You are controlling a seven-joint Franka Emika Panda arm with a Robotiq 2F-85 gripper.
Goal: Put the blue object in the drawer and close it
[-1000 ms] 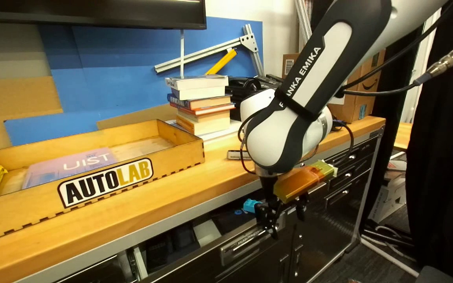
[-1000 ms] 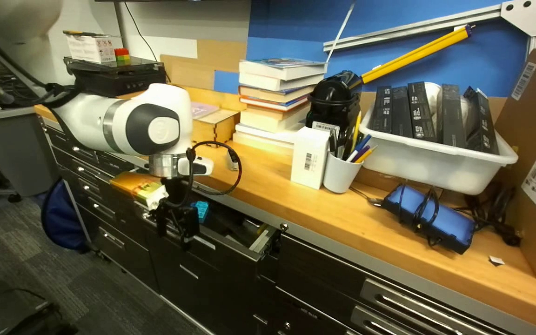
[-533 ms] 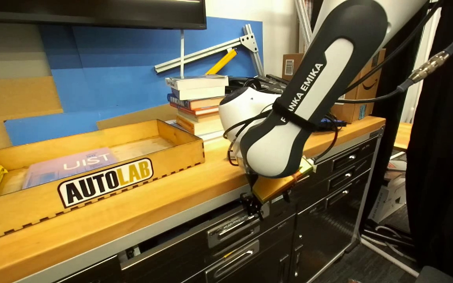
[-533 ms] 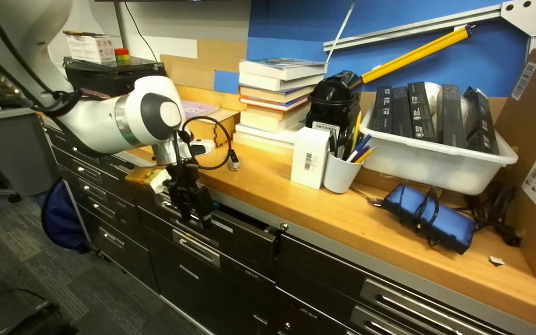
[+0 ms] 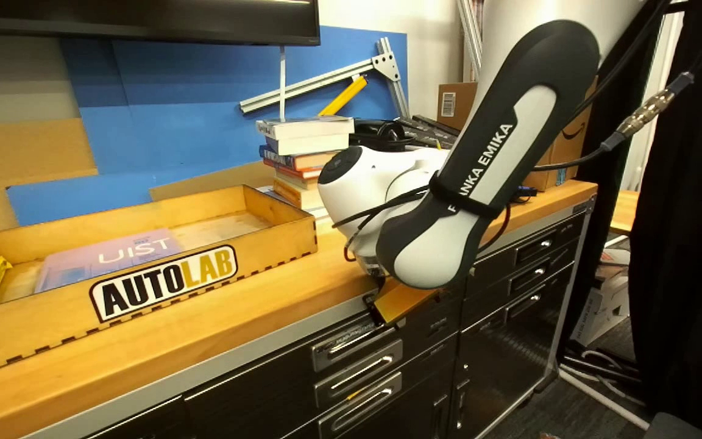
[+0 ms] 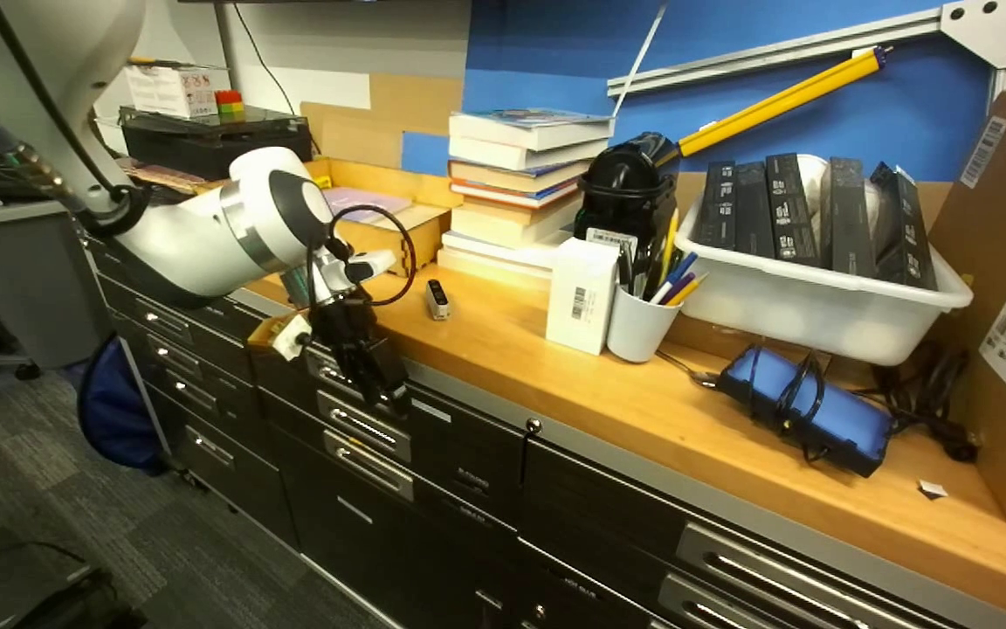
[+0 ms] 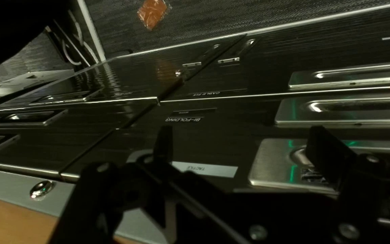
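The drawer (image 5: 265, 373) is the dark top drawer in its column. Its front sits flush with the cabinet in both exterior views (image 6: 478, 438) and no gap shows. Its dark face with a "TACTILE" label and metal handle fills the middle of the wrist view (image 7: 215, 145). The blue object is hidden in all current views. My gripper (image 7: 242, 135) is open, its two black fingers apart with nothing between them. It is at the drawer front by the handle, just below the tabletop edge, in both exterior views (image 5: 380, 310) (image 6: 376, 382); contact cannot be told.
The wooden tabletop (image 6: 503, 349) overhangs the drawers. A wooden AUTOLAB tray (image 5: 278, 241), a book stack (image 6: 520, 183), a white box (image 6: 582, 297), a pen cup (image 6: 640, 328) and a white bin (image 6: 817, 301) stand on it. Lower drawers (image 6: 368, 467) are shut.
A second ago the drawer stood open with the cyan block visible inside beside my gripper. The drawer has slid shut, hiding the block, as my gripper moved toward the cabinet with it.
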